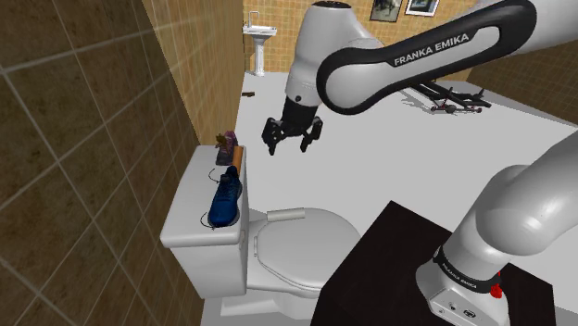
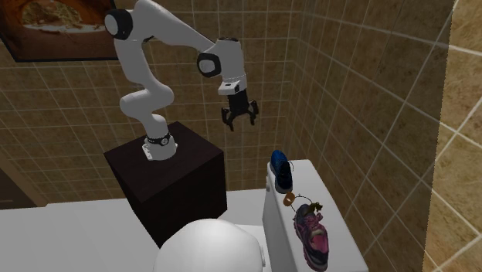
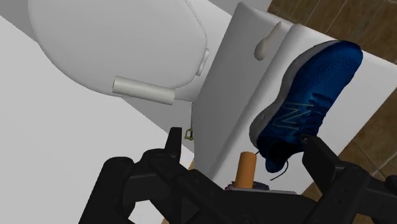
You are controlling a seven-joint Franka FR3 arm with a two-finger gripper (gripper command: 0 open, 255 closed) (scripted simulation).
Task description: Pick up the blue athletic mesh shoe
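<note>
The blue mesh shoe point(image 1: 225, 199) lies on the white toilet tank lid point(image 1: 190, 208), sole towards the toilet seat, toe towards the shoulder view's bottom. In the second exterior view the blue shoe point(image 2: 280, 170) rests at the far end of the tank lid point(image 2: 340, 247). My black gripper point(image 1: 294, 136) hangs open in the air, above the tank and off to the seat side, touching nothing. Its gripper point(image 2: 239, 116) fingers are spread. In the wrist view the blue shoe point(image 3: 305, 108) sits beyond the right finger point(image 3: 321, 156) of the gripper point(image 3: 242, 137).
A maroon shoe point(image 1: 225, 142) and a small orange cylinder point(image 1: 236, 157) share the tank lid behind the blue shoe. A grey roll point(image 1: 285, 215) lies on the closed toilet lid point(image 1: 296, 250). A tiled wall point(image 1: 83, 139) runs right beside the tank. The dark stand point(image 2: 174, 178) is close by.
</note>
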